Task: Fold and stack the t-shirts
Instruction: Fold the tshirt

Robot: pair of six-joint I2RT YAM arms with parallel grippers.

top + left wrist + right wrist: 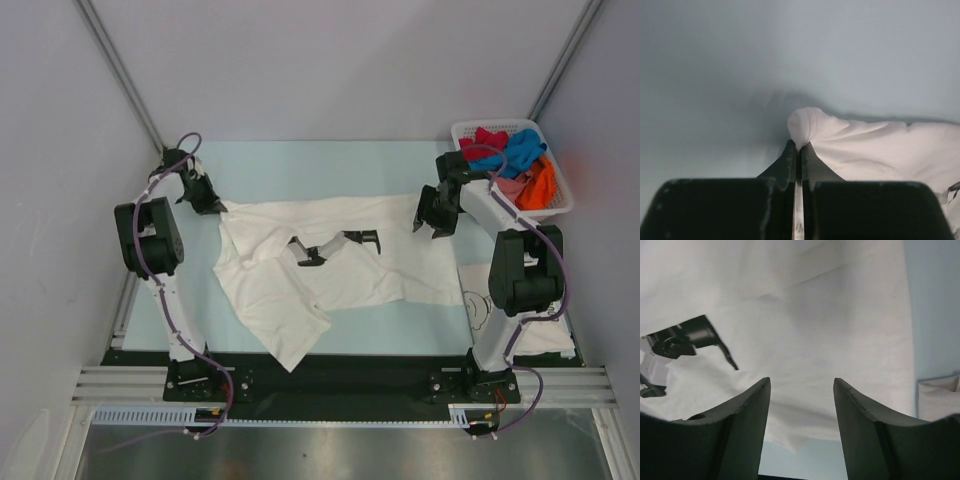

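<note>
A white t-shirt with a black print [330, 265] lies spread and rumpled on the pale blue table. My left gripper [212, 203] is shut on its far left corner, and the pinched cloth bulges past the tips in the left wrist view [800, 146]. My right gripper [433, 222] is open at the shirt's far right edge. In the right wrist view [801, 381] the jaws stand wide apart over the white cloth [815, 315] with nothing between them. Red [490, 137], blue [522, 148], pink [510, 187] and orange [542, 185] shirts fill the basket.
The white lattice basket [495, 123] stands at the far right corner. A white cloth with thin black line print [478, 305] lies flat at the near right, partly under the right arm; its edge also shows in the right wrist view [940, 400]. Grey walls enclose the table.
</note>
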